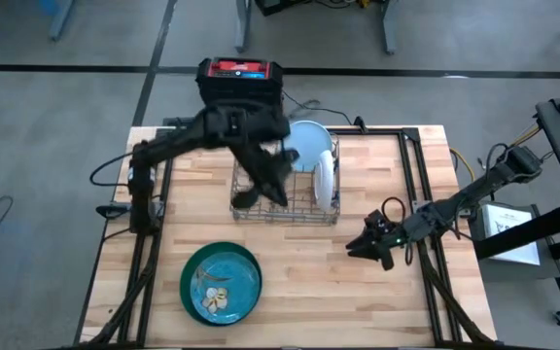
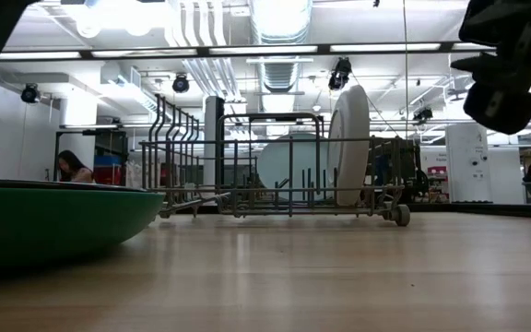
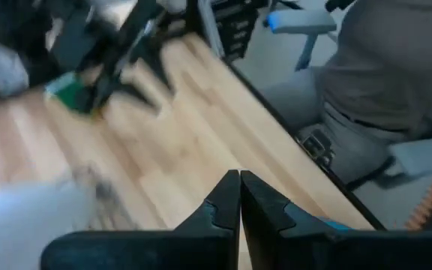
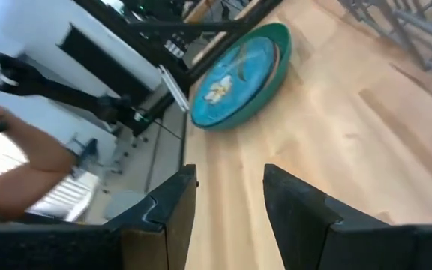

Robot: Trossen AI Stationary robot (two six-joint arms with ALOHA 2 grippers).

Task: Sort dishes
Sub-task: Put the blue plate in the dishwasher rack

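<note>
The surface (image 1: 309, 272) carries the wire rack (image 1: 285, 185), which holds the white plate (image 1: 325, 177) upright and the pale blue plate (image 1: 304, 144). The teal plate (image 1: 222, 282) lies near the front edge. The left gripper (image 1: 251, 197), jaws closed and empty, is over the rack. The right gripper (image 1: 366, 245) hovers beside the rack, jaws parted and empty.

Grey concrete floor (image 1: 86, 39) surrounds the table; fluorescent strips (image 2: 247, 50) light exposed ceiling ducts (image 2: 279, 28).
</note>
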